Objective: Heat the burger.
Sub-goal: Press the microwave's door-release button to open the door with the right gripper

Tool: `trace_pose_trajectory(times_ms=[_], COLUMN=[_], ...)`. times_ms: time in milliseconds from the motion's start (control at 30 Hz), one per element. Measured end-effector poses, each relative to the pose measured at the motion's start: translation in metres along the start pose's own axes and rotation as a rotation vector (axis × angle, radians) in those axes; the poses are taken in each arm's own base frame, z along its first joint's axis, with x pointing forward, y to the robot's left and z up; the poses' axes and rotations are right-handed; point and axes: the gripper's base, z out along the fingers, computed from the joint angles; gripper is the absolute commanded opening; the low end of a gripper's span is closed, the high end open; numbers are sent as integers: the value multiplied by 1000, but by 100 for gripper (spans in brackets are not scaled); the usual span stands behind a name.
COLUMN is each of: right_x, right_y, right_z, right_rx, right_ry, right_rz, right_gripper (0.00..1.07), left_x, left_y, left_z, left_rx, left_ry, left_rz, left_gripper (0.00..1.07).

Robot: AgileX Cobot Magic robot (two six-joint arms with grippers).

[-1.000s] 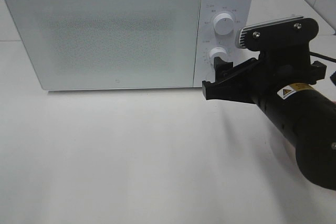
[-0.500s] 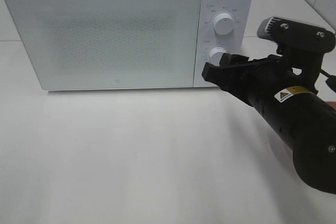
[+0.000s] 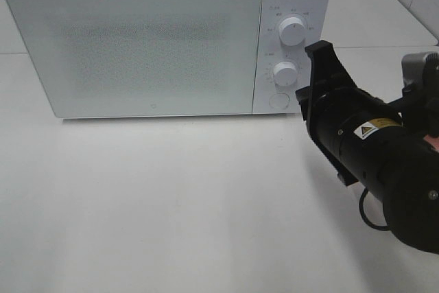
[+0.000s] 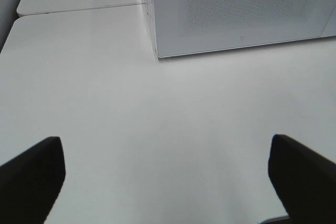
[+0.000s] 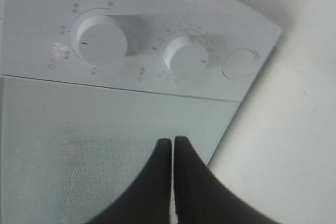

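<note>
The burger is out of view in every frame. A white microwave stands at the back of the table with its door shut. My right gripper is just right of the control panel, level with the lower knob, touching nothing. Seen from the right wrist, its two black fingers are pressed together, with nothing between them, in front of the door and the two knobs. My left gripper hangs over bare table with its fingers far apart.
The panel carries an upper knob, the lower knob and a round button. A white tabletop spreads in front of the microwave. A seam between two table tops runs left of the microwave's corner.
My right gripper has let go of the lower knob, drawn back to the right, rolled about its axis, and its fingers have gone from open to shut. The left gripper has not moved.
</note>
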Motion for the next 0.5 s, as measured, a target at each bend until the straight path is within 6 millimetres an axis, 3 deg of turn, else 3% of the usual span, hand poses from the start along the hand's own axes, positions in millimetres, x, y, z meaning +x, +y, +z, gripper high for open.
trace_pose_trajectory(times_ms=[67,433,500], right_x=[3,6,8], right_y=[-3,-7,-16], right_z=[0,0,4], right_rx=[33,78,120], right_ry=[33,57,57], right_rz=[84,122,132], right_gripper=[0,0,0], left_x=[0,0,0], left_y=[0,0,0], left_z=[0,0,0], left_rx=[0,0,0], left_ry=[0,0,0], left_rz=[0,0,0], left_gripper=[98,98,98])
